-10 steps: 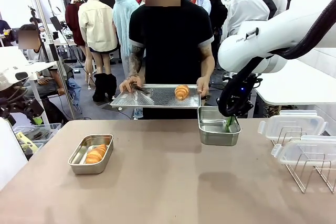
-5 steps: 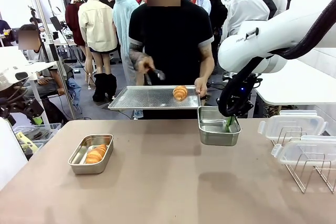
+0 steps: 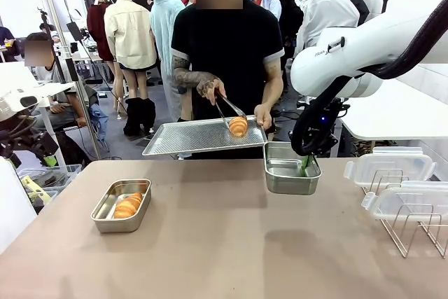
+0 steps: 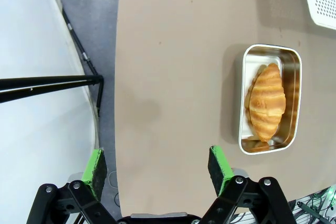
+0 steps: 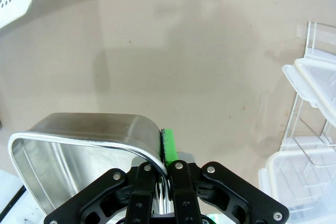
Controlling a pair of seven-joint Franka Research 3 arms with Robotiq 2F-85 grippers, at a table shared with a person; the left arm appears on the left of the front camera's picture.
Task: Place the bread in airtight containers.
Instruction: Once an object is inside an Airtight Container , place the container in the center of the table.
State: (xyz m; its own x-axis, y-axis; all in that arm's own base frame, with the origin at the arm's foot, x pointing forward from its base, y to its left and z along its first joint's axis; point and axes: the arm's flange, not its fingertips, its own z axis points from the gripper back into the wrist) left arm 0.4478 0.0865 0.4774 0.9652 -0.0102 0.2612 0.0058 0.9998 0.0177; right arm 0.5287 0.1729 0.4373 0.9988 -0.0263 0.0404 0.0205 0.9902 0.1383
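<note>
Front view: two croissants (image 3: 128, 205) (image 3: 238, 126), two steel boxes (image 3: 119, 227) (image 3: 290, 184); right fingers (image 3: 306, 165) pinch one, left fingers (image 4: 96, 165) spread.

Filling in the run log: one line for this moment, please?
right tool: shut on empty container | left tool: open | tongs: at croissant on tray

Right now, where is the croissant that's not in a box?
In the front view, the golden-brown croissant lies at the right end of the person's flat steel tray, between metal tongs, just behind the empty steel box.
</note>
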